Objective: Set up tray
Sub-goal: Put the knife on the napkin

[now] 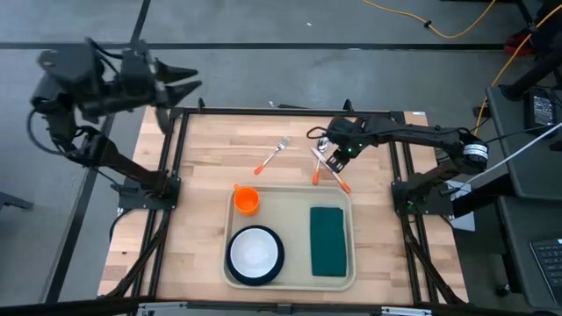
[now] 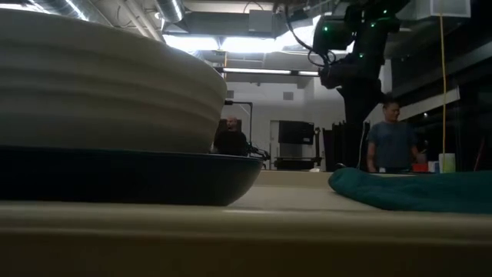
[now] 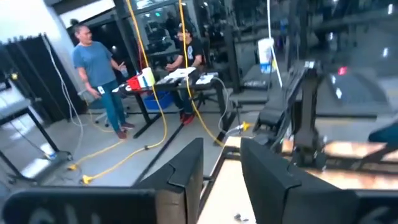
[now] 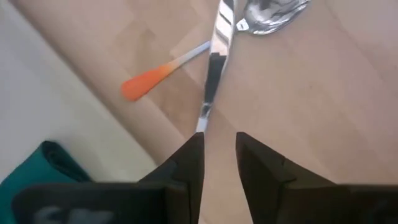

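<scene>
1. The tray (image 1: 293,279) is seen at the near middle of the wooden table (image 1: 211,167), with its long side along the near edge.
2. Three things are carried by the tray: an orange cup (image 1: 247,200) in its far left corner, a white bowl on a dark plate (image 1: 255,254) in its near left corner, and a folded dark green napkin (image 1: 327,240) along its right side.
3. An orange-handled fork (image 1: 272,155) is laid on the bare table beyond the tray's far edge, well apart from it.
4. Two more orange-handled pieces, a knife (image 4: 210,81) and a spoon (image 4: 186,62), are crossed just beyond the tray's far right corner.
5. The right gripper (image 1: 332,161) is held directly over these crossed pieces; its fingers (image 4: 186,163) are set a narrow gap apart and nothing is held between them.
6. The left gripper (image 1: 180,85) is raised beyond the table's far left corner, slightly parted and empty.
7. People are visible in the room behind the table.
</scene>
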Robot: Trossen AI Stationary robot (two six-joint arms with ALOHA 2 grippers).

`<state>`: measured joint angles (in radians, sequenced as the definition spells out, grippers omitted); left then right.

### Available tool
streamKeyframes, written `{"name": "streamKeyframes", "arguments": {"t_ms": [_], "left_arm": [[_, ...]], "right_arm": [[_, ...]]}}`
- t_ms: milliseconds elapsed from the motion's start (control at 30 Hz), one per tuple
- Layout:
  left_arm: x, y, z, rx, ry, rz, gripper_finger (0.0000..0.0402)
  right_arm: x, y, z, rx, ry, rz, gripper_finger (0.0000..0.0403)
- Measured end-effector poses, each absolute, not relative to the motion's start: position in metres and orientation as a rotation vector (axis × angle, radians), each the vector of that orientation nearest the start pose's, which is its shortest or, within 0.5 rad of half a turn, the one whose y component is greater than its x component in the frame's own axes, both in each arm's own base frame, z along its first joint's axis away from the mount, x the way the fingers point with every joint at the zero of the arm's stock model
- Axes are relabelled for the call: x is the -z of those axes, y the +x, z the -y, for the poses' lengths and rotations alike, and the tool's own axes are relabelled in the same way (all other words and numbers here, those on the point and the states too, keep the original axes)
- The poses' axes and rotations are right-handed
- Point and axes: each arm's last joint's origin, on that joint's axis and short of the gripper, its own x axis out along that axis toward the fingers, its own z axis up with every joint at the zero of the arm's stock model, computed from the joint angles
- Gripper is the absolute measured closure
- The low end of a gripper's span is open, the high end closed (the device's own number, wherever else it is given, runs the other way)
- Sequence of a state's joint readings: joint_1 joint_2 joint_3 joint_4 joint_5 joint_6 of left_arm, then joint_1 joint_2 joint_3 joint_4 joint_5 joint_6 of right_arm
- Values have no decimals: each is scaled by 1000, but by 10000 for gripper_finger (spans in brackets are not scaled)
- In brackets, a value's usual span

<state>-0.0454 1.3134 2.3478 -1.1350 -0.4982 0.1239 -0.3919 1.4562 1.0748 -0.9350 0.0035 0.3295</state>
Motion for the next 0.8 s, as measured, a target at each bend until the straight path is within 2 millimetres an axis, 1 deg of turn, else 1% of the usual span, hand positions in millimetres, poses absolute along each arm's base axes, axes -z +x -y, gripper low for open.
{"name": "streamKeyframes", "arguments": {"t_ms": [67, 167, 367, 467, 533, 600, 667, 800], "left_arm": [[-591, 109, -9, -448, 122, -119, 291], [-584, 98, -11, -478, 102, -169, 288], [-570, 86, -13, -506, 50, -221, 292], [-564, 81, -13, -507, 53, -231, 292], [-561, 78, -13, -507, 55, -238, 290], [-558, 76, -13, -506, 55, -244, 288], [-555, 74, -13, -508, 47, -247, 288], [-550, 70, -13, -509, 36, -252, 288]], "right_arm": [[-231, 245, 106, 550, 529, -1266, 305], [-218, 252, 110, 536, 520, -1309, 305], [-187, 265, 114, 516, 555, -1410, 305], [-177, 270, 113, 459, 606, -1430, 293], [-172, 273, 112, 403, 670, -1421, 272], [-171, 276, 112, 399, 722, -1403, 243], [-170, 276, 113, 443, 738, -1398, 210], [-169, 276, 116, 560, 711, -1383, 150]]}}
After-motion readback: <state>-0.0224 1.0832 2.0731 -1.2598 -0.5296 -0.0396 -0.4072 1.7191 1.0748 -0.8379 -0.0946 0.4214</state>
